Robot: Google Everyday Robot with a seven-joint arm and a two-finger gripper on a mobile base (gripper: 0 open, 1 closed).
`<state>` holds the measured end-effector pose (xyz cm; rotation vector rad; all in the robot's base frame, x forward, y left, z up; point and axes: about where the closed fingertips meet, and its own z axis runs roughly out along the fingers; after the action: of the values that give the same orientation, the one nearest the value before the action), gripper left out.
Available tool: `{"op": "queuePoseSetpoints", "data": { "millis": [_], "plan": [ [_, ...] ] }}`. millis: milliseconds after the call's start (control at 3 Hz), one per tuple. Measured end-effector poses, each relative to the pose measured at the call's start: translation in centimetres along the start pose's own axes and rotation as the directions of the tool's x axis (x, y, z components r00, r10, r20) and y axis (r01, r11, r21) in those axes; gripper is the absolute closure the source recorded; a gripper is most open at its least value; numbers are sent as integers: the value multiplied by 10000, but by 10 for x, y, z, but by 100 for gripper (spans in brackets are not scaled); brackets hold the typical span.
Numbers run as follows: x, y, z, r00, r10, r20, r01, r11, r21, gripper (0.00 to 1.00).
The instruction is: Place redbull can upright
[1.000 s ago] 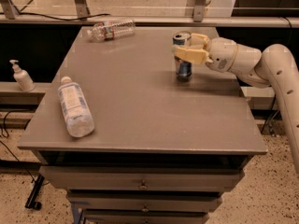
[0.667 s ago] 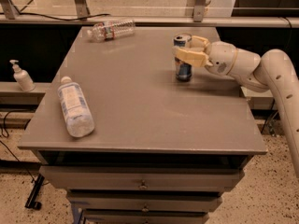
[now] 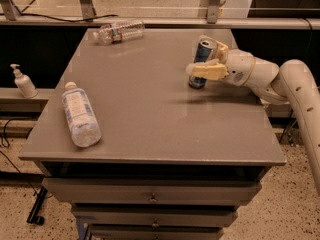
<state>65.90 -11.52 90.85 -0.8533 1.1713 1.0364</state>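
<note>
While the arm (image 3: 300,91) reaches in from the right, the gripper (image 3: 201,58) sits over the right rear part of the table (image 3: 160,129). Its two fingers are open around the redbull can (image 3: 197,80), one in front and one behind. Can base is on the tabletop; body leans slightly, top toward the right. One plastic bottle (image 3: 80,115) lies on its side near the left front edge. A second bottle (image 3: 117,32) lies at the rear edge. Pump bottle (image 3: 22,82) stands upright on the ledge left of the table.
</note>
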Motion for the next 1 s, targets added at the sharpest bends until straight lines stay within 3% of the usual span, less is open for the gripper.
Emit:
{"op": "queuePoseSetpoints", "data": {
  "millis": [667,1000],
  "plan": [
    [-10,1,-18,9997,-171,-167,177,9992,367,0],
    [-39,1,-49,9964,-702,-466,751,9908,1123,0]
  ]
}}
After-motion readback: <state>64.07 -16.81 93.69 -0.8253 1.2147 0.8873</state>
